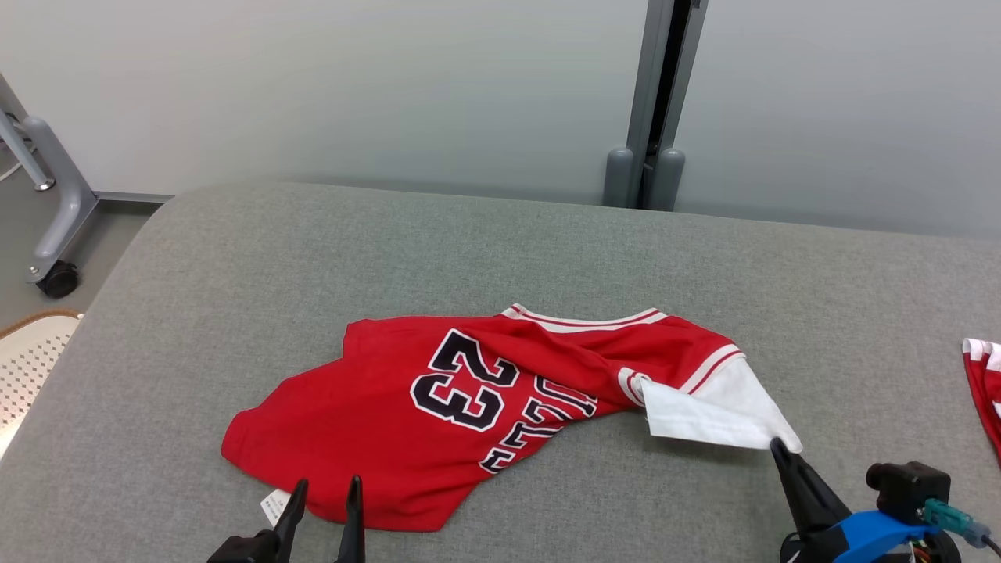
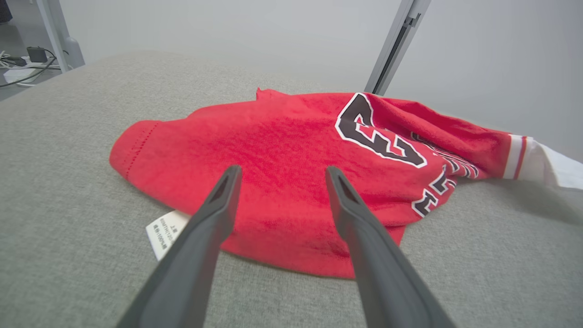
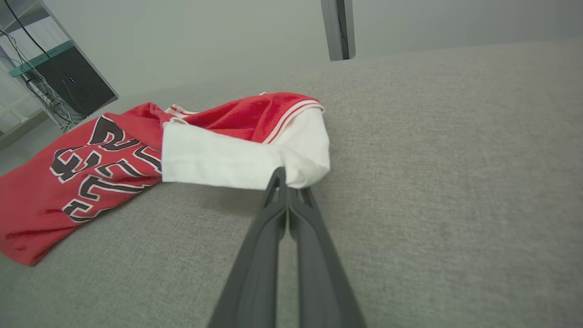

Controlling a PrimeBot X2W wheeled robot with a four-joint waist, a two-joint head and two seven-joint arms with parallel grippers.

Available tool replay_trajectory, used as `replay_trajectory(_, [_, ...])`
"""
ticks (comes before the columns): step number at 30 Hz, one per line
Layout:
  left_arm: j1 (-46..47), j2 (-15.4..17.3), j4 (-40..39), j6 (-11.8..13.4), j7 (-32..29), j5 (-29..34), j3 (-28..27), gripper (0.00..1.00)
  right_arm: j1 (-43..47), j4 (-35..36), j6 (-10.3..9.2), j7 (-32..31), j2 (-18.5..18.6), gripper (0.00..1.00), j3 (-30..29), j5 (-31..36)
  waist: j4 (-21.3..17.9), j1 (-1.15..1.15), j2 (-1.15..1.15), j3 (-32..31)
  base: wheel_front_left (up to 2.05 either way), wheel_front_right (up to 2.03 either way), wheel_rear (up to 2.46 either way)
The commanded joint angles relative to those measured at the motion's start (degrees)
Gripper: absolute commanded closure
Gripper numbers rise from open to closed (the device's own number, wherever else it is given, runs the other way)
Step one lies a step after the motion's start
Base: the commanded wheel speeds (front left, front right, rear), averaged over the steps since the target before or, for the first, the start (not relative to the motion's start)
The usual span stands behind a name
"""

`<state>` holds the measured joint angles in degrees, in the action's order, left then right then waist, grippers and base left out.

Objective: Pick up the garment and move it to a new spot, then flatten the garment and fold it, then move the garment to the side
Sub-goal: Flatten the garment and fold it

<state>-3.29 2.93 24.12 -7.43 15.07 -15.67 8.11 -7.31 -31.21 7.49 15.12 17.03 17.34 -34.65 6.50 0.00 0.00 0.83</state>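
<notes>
The garment point(image 1: 438, 407) is a red jersey with a black "23", white-trimmed neck and white sleeves, lying crumpled on the grey padded surface point(image 1: 547, 242). My right gripper point(image 1: 776, 447) is shut on the edge of the garment's white sleeve point(image 3: 255, 157) and holds it lifted at the right; its dark fingers point(image 3: 291, 214) pinch the cloth. My left gripper point(image 1: 327, 489) stands open just over the garment's near hem point(image 2: 282, 228), its fingers point(image 2: 218, 200) apart with nothing between them. A white care label point(image 2: 165, 231) sticks out from under the hem.
Another red and white piece of cloth point(image 1: 987, 383) lies at the right edge. A grey wall with a post point(image 1: 653, 109) stands behind the surface. A wheeled frame point(image 1: 55, 227) and a white perforated object point(image 1: 27, 360) are off the left edge.
</notes>
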Motion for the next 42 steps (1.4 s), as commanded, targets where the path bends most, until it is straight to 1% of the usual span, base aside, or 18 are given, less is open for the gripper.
replay_trajectory(1, [-0.4, 0.0, 0.1, -0.1, 0.1, 0.0, 0.0, 0.0, 1.4, -0.1, 0.0, 0.0, -0.3, 1.0, -0.2, 0.2, 0.0, 0.0, 0.0, -0.1, 0.0, 0.0, 0.0])
replay_trajectory(5, [-0.7, 0.0, 0.2, -0.1, 0.1, -0.5, 0.6, 0.0, 2.6, -0.7, 0.0, 0.0, -1.3, 1.0, -1.8, 1.5, 0.2, 0.0, 0.0, -0.5, 0.0, 0.0, 0.0])
replay_trajectory(7, [-0.9, 0.0, 0.2, -0.1, 0.1, -0.8, 0.6, 0.0, 3.6, -1.4, -0.01, 0.0, -1.2, 1.0, -3.6, 2.4, 0.1, 0.0, 0.0, -0.8, 0.0, 0.0, 0.0])
replay_trajectory(9, [-1.1, 0.0, 0.3, -0.1, 0.1, -0.8, 0.4, 0.0, 4.3, -2.5, -0.01, 0.0, -1.1, 1.0, -6.4, 3.7, -0.1, 0.0, 0.0, -0.9, 0.0, 0.0, 0.0])
replay_trajectory(13, [-1.1, 0.0, 0.3, -0.1, 0.1, -0.4, -0.2, 0.0, 4.9, -4.7, -0.01, 0.0, -1.2, 1.0, -11.6, 8.9, -0.6, 0.0, 0.0, -0.7, 0.0, 0.0, 0.0])
replay_trajectory(14, [-0.9, 0.0, 0.3, -0.1, 0.1, -0.3, -0.3, 0.0, 4.8, -5.4, -0.01, 0.0, -1.4, 0.76, -13.3, 10.7, -0.7, 0.0, 0.0, -0.6, 0.0, 0.0, 0.0])
replay_trajectory(15, [-0.6, 0.0, 0.3, -0.1, 0.1, -0.3, -0.4, 0.0, 4.7, -6.2, -0.01, 0.0, -1.7, 0.0, -15.0, 12.6, -0.8, 0.0, 0.0, -0.4, 0.0, 0.0, 0.0])
replay_trajectory(17, [0.3, 0.0, 0.3, -0.1, 0.1, -0.4, -0.3, 0.0, 3.9, -5.5, 0.0, 0.0, -3.3, 0.0, -18.0, 16.1, -0.9, 0.0, 0.0, -0.1, 0.0, 0.0, 0.0])
replay_trajectory(21, [2.1, 0.0, -0.2, -0.1, 0.1, -0.7, -0.1, 0.0, 3.1, -2.1, -0.01, 0.0, -6.3, 0.0, -21.4, 22.3, -1.4, 0.0, 0.0, 0.8, 0.0, 0.0, 0.0])
replay_trajectory(25, [6.7, 0.0, 0.7, -0.1, 0.1, -0.7, 1.2, 0.0, 2.2, 0.6, 0.0, 0.0, -9.5, 0.0, -22.3, 25.9, -1.9, 0.0, 0.0, 2.1, 0.0, 0.0, 0.0])
replay_trajectory(28, [12.5, 0.5, 4.2, -0.1, 0.1, -2.0, 3.2, 0.0, 1.2, 1.6, -0.01, 0.0, -10.6, 0.0, -22.1, 27.2, -2.4, 0.0, 0.0, 3.3, 0.0, 0.0, 0.0])
replay_trajectory(32, [22.9, 2.6, 12.2, -0.1, -0.5, -4.3, 6.1, 0.0, -0.3, 2.4, -0.01, 0.0, -11.5, 0.0, -21.0, 27.9, -3.5, 0.0, 0.0, 5.5, 0.0, 0.0, 0.0])
replay_trajectory(37, [33.7, 4.6, 21.1, -0.1, -6.1, -7.9, 8.9, 0.0, -1.9, 3.5, -0.01, 0.0, -12.2, 0.0, -19.8, 28.3, -5.3, 0.0, 0.0, 8.1, 0.0, 0.0, 0.0])
replay_trajectory(42, [39.3, 5.7, 26.3, -0.1, -10.8, -12.6, 12.6, 0.0, -2.6, 4.2, 0.0, 0.0, -12.8, 0.0, -19.4, 28.3, -6.8, 0.0, 0.0, 9.9, 0.0, 0.0, 0.0])
